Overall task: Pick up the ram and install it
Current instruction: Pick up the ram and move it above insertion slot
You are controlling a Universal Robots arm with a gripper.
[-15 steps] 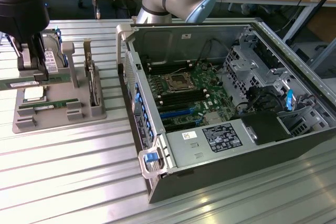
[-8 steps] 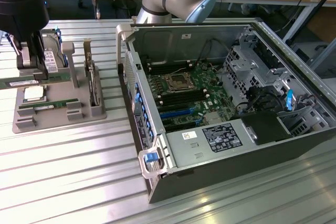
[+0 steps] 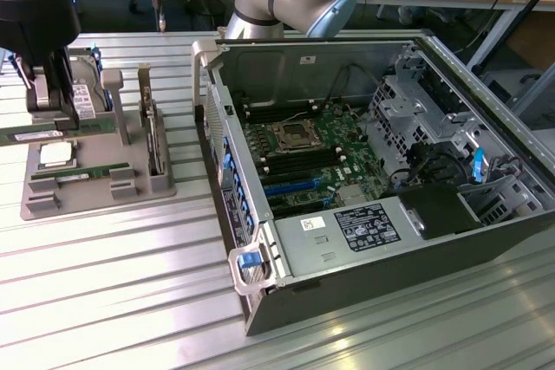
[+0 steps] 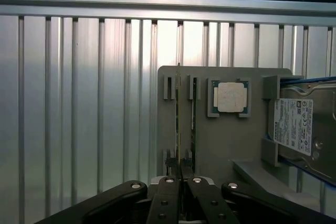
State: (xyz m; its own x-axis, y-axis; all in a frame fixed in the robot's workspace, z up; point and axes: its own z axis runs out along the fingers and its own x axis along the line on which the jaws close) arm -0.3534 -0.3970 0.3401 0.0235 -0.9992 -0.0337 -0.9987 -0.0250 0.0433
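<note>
Exterior view high and oblique, facing down across the slatted table [image 3: 104, 283] and open computer case [image 3: 347, 292], wrist view close, straight down past the gripper [image 4: 180, 166], both sharing the parts tray [image 4: 220, 145] and ram [image 4: 179, 108] near a table edge.

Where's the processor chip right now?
The processor chip lies flat on the gray holder at the exterior view's left, outside the computer case, between a ram stick standing on edge and the hard drive.

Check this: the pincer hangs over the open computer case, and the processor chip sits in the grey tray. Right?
Not quite. The exterior view shows the pincer over the grey tray, not the computer case; the processor chip does sit in that tray.
</note>
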